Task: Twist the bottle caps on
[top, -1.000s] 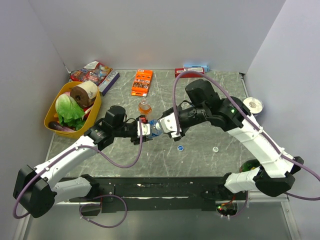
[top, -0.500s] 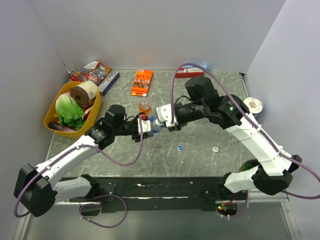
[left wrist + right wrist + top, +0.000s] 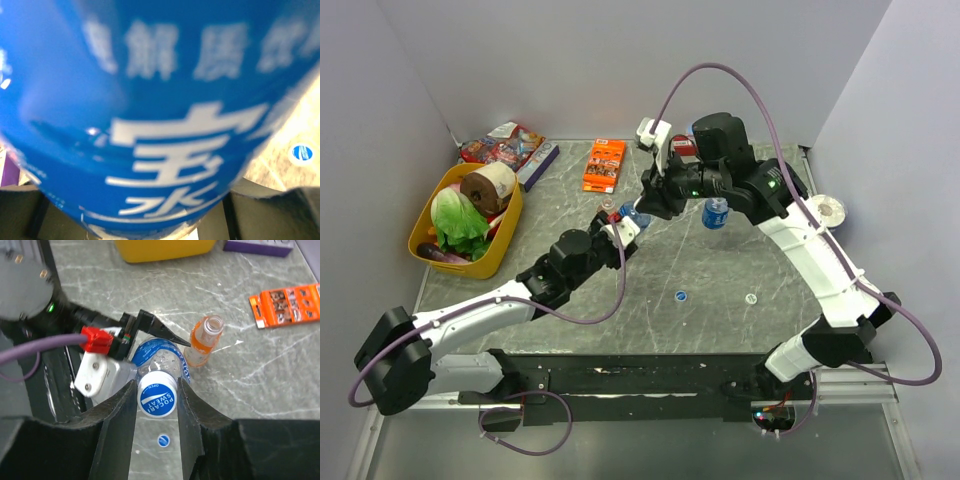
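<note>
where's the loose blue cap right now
In the top view the loose blue cap lies on the table near its middle, a little left of the whitish cap, with nothing touching it.

Behind the small clear plastic bottle of orange liquid [image 3: 201,347], the flat orange box [image 3: 604,165] (well apart); left, the yellow plastic basket [image 3: 507,228]; just right, the blue-labelled clear plastic bottle [image 3: 160,100].

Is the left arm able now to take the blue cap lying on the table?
Probably not: the left gripper is shut on a blue-label bottle, though the blue cap lies in the open.
</note>
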You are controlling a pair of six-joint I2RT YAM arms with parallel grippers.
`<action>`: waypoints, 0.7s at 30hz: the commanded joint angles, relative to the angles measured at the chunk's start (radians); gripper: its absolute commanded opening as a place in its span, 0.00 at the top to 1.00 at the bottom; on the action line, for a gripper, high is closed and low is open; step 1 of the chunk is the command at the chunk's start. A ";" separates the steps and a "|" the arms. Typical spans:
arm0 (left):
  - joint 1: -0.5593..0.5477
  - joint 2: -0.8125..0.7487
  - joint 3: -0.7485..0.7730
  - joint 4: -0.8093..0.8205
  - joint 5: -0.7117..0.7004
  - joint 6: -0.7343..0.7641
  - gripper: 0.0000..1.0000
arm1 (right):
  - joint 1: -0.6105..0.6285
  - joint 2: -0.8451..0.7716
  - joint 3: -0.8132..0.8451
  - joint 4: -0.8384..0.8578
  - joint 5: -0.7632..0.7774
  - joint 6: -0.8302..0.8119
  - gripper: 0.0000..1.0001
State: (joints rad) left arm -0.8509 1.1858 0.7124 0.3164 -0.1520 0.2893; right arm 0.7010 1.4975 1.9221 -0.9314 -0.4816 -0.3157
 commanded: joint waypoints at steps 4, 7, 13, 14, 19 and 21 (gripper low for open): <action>-0.036 0.001 0.087 0.149 -0.049 -0.038 0.99 | 0.035 0.033 0.055 0.013 -0.011 0.172 1.00; -0.036 -0.014 0.094 0.077 0.047 -0.039 0.45 | 0.032 0.009 0.043 -0.030 0.012 0.074 1.00; -0.031 -0.077 0.033 -0.036 0.219 -0.013 0.04 | -0.021 -0.108 -0.028 -0.147 0.049 -0.123 1.00; -0.027 -0.086 0.024 -0.080 0.245 -0.010 0.04 | -0.026 -0.127 -0.028 -0.171 0.055 -0.138 1.00; 0.006 -0.133 -0.007 -0.213 0.330 -0.039 0.04 | -0.084 -0.187 -0.038 -0.279 0.130 -0.197 1.00; 0.025 -0.144 -0.014 -0.252 0.377 -0.036 0.04 | -0.129 -0.201 -0.046 -0.311 0.147 -0.218 1.00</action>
State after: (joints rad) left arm -0.8562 1.0775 0.7166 0.1761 0.0971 0.2661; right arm 0.6357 1.3666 1.8881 -1.1484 -0.3939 -0.4618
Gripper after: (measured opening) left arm 0.961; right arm 0.408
